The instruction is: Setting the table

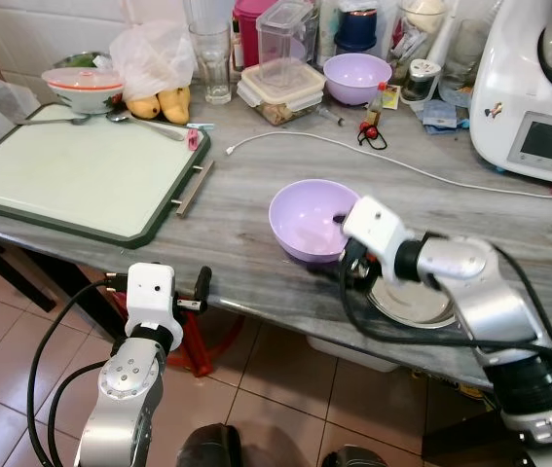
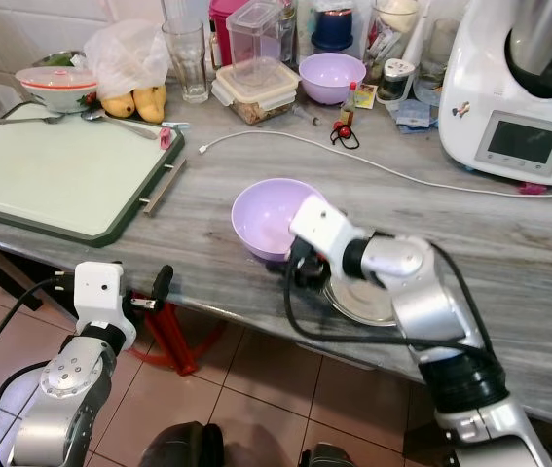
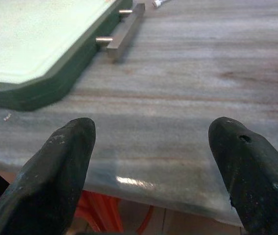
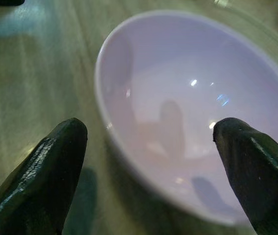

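Note:
A light purple bowl (image 1: 305, 222) stands empty on the grey wooden counter (image 1: 256, 185) near its front edge. My right gripper (image 1: 340, 233) is open at the bowl's right rim. In the right wrist view one of the fingers (image 4: 246, 161) hangs over the bowl's inside (image 4: 178, 103), while the other sits outside over the counter. A flat metal plate (image 1: 414, 304) lies under my right forearm. A green-rimmed tray (image 1: 71, 175) lies to the left. My left gripper (image 1: 202, 288) is open just above the counter's front edge, with nothing between its fingers (image 3: 60, 161).
At the back stand a second purple bowl (image 1: 356, 78), a glass (image 1: 217, 63), lidded containers (image 1: 280, 88), bananas (image 1: 164, 102) and a covered bowl (image 1: 83, 88). A white kitchen machine (image 1: 538, 97) is at the right. A white cable (image 1: 383, 153) crosses the counter.

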{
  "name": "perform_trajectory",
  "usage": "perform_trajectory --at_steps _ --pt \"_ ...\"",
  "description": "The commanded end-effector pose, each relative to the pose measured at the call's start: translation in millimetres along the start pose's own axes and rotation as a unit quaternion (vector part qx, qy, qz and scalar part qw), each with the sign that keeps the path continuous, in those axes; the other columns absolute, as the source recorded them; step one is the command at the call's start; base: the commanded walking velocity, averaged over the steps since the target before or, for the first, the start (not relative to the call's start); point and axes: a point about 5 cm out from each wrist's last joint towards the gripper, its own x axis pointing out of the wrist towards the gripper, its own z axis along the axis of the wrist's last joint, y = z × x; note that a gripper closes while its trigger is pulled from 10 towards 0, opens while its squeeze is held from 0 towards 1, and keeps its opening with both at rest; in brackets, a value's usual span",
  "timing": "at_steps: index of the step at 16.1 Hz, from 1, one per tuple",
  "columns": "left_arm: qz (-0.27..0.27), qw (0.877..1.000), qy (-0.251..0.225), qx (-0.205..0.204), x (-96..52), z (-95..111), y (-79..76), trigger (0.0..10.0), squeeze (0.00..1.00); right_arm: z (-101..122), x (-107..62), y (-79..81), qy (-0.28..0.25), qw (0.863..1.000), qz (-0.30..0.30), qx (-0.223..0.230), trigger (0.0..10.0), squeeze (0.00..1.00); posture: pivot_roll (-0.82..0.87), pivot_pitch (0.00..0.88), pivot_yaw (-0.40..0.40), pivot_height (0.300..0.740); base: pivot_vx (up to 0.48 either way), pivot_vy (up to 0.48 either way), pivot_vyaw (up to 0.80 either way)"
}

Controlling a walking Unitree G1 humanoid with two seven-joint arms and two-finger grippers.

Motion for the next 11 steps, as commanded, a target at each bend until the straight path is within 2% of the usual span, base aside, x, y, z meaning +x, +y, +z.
perform_trajectory --at_steps 1,2,3,6,9,10,11 --pt "-0.004 1.0 -0.003 0.004 1.8 1.1 -1.3 10.0 0.0 -2.1 0.3 2.2 0.014 1.0 0.002 -0.005 10.0 1.0 0.0 0.065 0.04 0.74 0.0 0.0 0.0" --pt "-0.004 1.0 -0.004 0.004 2.2 1.5 -1.1 10.0 0.0 -10.6 3.4 -1.8 0.041 0.999 -0.026 -0.003 10.0 1.0 0.0 0.065 0.036 0.74 0.0 0.0 0.0" --pt "-0.004 1.0 -0.004 0.004 2.2 1.6 -1.0 10.0 0.0 -11.2 3.6 -2.3 0.043 0.999 -0.028 -0.001 10.0 1.0 0.0 0.065 0.036 0.74 0.0 0.0 0.0" --pt "0.0 1.0 -0.004 0.003 0.5 1.4 0.1 10.0 0.0 -14.7 1.8 -15.6 0.068 0.994 -0.085 -0.004 10.0 1.0 0.0 0.068 0.032 0.74 0.0 0.0 0.0" --pt "-0.001 1.0 -0.004 0.002 0.0 0.9 -0.4 10.0 0.0 -9.8 0.9 -19.9 0.059 0.993 -0.1 -0.007 10.0 1.0 0.0 0.068 0.033 0.74 0.0 0.0 0.0" --pt "-0.001 1.0 -0.005 0.003 0.7 1.3 0.0 10.0 0.0 -1.4 1.9 -21.7 0.036 0.993 -0.109 -0.011 10.0 1.0 0.0 0.068 0.034 0.74 0.0 0.0 0.0" --pt "-0.001 1.0 -0.005 0.003 1.1 1.2 0.5 10.0 0.0 5.5 2.2 -22.5 0.021 0.993 -0.111 -0.017 10.0 0.94 0.0 0.068 0.034 0.74 0.0 0.0 0.0"
